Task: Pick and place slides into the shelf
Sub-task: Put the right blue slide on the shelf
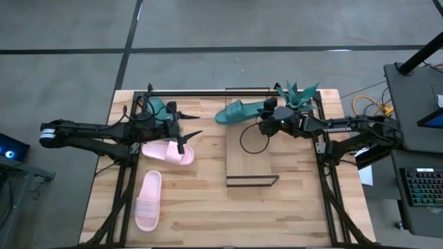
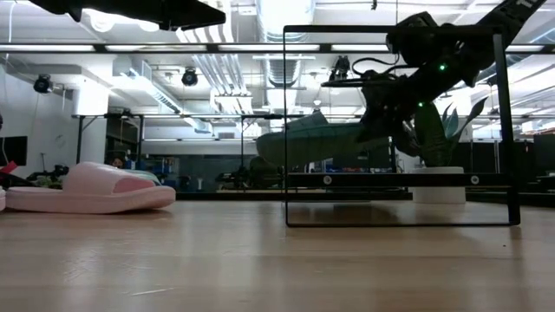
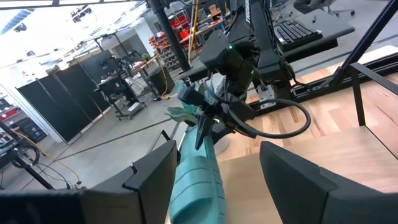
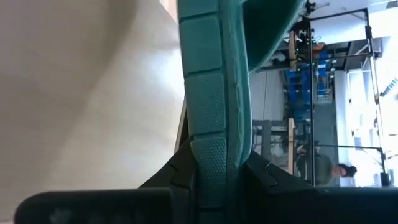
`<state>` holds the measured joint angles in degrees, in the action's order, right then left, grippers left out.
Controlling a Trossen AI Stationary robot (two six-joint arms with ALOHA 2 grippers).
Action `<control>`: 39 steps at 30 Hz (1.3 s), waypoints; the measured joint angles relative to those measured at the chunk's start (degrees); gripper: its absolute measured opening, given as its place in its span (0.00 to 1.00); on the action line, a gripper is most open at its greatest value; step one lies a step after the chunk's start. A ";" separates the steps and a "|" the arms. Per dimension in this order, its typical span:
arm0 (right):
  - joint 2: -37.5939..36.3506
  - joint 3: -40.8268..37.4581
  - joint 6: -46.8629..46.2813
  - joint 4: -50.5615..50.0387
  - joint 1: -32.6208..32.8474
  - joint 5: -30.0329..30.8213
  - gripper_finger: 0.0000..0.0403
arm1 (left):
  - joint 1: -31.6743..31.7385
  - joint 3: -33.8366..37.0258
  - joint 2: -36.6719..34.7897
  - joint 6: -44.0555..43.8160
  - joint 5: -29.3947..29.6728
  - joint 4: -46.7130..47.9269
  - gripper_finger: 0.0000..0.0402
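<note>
My right gripper (image 1: 266, 123) is shut on a teal-green slide (image 1: 239, 111), held in the air above the far end of the shelf (image 1: 252, 162), a light-wood plank in a thin dark frame. The low view shows this slide (image 2: 312, 143) above the shelf's board (image 2: 390, 179). My left gripper (image 1: 194, 122) is open and points at the slide's free end from the left without touching it. A second teal slide (image 1: 162, 107) lies partly under the left arm. Two pale pink slides (image 1: 168, 152) (image 1: 148, 200) lie sole-down on the table. My right gripper pinches the teal slide's sole (image 4: 214, 155) between its two fingers (image 4: 183, 174), at the end nearest the right arm. One finger is on the treaded underside, the other on the footbed side. They come about level from the table's right, along the slide. It is lifted clear and tilted.
A teal potted plant (image 1: 299, 93) in a white pot (image 2: 438, 185) stands behind the right gripper near the far edge. Dark frame rails (image 1: 325, 173) run along both sides of the table. Bare wood lies near the front edge (image 1: 242, 214).
</note>
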<state>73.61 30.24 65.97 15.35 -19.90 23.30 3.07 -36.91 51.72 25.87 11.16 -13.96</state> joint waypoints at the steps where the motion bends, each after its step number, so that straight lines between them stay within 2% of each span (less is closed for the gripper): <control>1: 0.30 0.03 0.53 0.19 -0.47 -0.03 0.14 | 0.00 0.00 0.00 0.00 0.00 0.00 0.54; 8: 4.76 0.30 0.52 0.47 -4.09 0.12 0.14 | 0.04 0.04 0.00 0.02 0.00 0.00 0.54; 14: 8.04 0.39 1.09 2.59 -4.51 0.14 0.14 | 0.04 0.04 0.00 0.02 0.00 0.00 0.54; 16: 8.65 0.43 1.43 3.39 -4.53 0.27 0.18 | 0.02 0.04 0.00 0.02 0.00 -0.02 0.54; 21: 8.57 0.46 0.69 2.68 -4.72 1.31 0.35 | 0.02 0.04 0.00 0.02 0.00 0.00 0.54; 26: 8.17 0.47 -1.82 1.43 -4.68 1.34 0.44 | 0.02 0.04 0.00 0.02 0.00 0.43 0.54; 39: 8.14 11.47 -19.75 -28.16 -4.77 2.11 0.46 | 0.00 0.04 0.02 -0.02 -0.02 2.56 0.54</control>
<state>81.76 41.71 46.22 -12.81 -24.67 25.41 3.07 -36.86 51.75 25.85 11.14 -11.40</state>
